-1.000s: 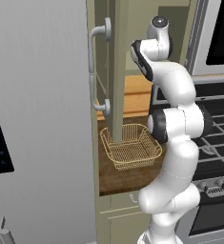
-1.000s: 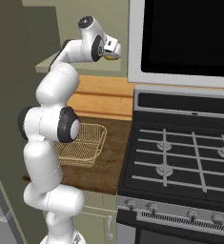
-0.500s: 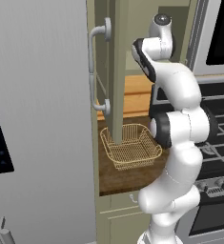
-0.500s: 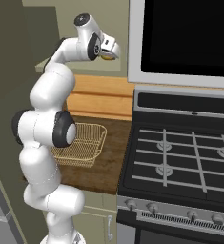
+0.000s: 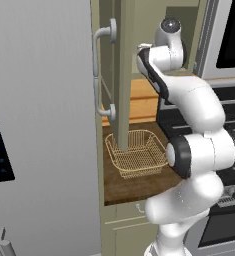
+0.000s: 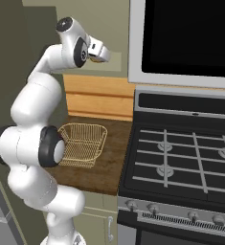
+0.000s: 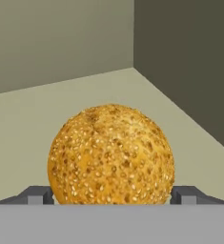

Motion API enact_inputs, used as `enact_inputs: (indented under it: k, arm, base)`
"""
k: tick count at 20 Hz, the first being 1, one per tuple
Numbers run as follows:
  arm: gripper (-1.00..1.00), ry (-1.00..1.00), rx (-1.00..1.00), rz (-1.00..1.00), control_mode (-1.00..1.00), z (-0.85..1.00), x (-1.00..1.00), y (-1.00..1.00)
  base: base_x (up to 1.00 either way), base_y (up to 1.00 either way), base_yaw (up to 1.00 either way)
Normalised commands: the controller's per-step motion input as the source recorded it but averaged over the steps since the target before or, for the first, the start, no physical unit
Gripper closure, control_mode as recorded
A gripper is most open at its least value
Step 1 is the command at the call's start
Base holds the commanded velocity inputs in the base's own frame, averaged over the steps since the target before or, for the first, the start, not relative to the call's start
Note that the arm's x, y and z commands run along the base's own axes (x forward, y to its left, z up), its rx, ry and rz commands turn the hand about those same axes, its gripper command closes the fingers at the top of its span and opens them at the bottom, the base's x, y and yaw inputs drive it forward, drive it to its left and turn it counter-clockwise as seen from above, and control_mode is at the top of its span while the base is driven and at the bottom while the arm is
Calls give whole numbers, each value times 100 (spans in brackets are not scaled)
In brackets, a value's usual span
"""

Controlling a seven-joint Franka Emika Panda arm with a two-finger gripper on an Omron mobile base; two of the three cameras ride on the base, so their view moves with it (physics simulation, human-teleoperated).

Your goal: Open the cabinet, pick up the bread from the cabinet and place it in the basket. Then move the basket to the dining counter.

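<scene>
The sage-green cabinet stands with its door [image 5: 123, 75] swung open, edge-on to the left base view, the curved silver handle [image 5: 100, 75] on its left. Inside, off the pale shelf [image 7: 61, 109], my gripper holds the bread [image 7: 111, 155], a round golden seeded bun. My gripper [image 7: 113, 195] is closed on it, a dark fingertip [image 7: 37, 194] on each side of the bun's base. The right base view shows the gripper [image 6: 102, 52] reaching into the cabinet. Below, the tan wire basket [image 5: 136, 152] [image 6: 83, 143] rests empty on the short brown worktop [image 6: 114, 158]. The dining counter is out of view.
A grey fridge [image 5: 39, 125] fills the left side beside the open door. A black gas stove [image 6: 181, 158] adjoins the worktop on the right, with a dark microwave [image 6: 190, 33] above it. Cabinet walls [image 7: 180, 62] close in behind and right of the bun.
The arm's elbow has dropped lower and swung left. The hand has stayed up at the cabinet opening, shifting only slightly. The jaws are as wide as before.
</scene>
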Motion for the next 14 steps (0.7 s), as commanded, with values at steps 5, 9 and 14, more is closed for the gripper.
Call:
enact_inputs:
  k: [5,9,14]
  arm:
    - [100,-12,0,0,-100,11,-100,10]
    - [100,-3,0,2,-100,15,-99,22]
    - [100,0,0,3,-100,16,-91,25]
  base:
    - [0,0,0]
    - [0,0,0]
    - [0,0,0]
